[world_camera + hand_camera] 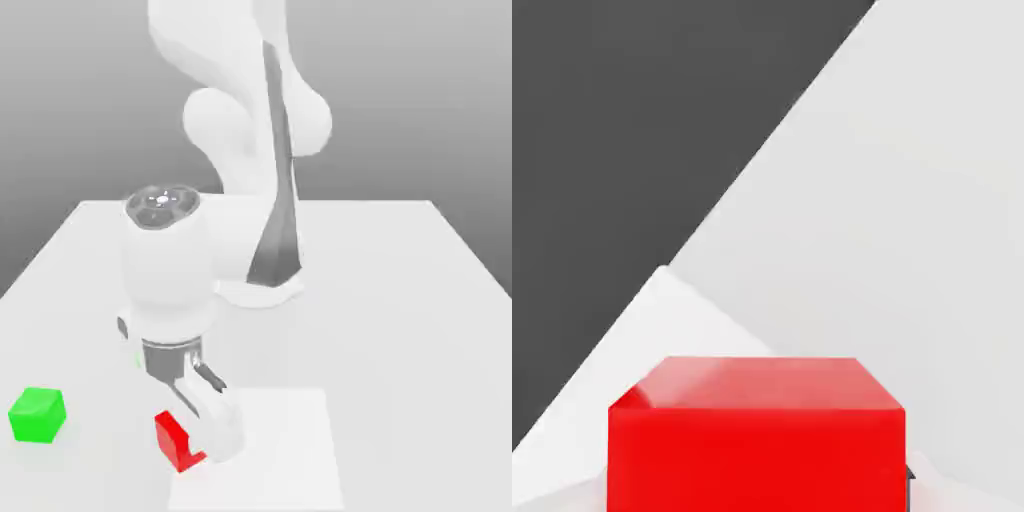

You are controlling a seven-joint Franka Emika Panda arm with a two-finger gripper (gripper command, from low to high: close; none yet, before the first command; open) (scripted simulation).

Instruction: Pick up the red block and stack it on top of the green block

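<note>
The red block, a glossy plastic-looking cube [176, 440], sits low at the tip of the white Panda arm's end effector [205, 440], apparently between its fingers and at or just above the white table [400, 300]. Whether the fingers are clenched on the cube or merely flanking it cannot be told: one pale finger [222, 425] covers part of the cube's near side in the exterior view, and the hand view offers no clear sight of the pads against the cube's faces [757, 440].

The green block, a matte cube [37, 415], rests on the table well apart from the end effector, toward the exterior view's left and untouched.

Risks from here, as a judgement: if the grip is shallow or off-centre, the cube could twist or slip out during the lift. If the end effector travels too low on the way across, the carried cube could strike the green one and knock it away. A release made off-centre or from too high could leave the red cube tilted, overhanging an edge, or tumbling to the table.
</note>
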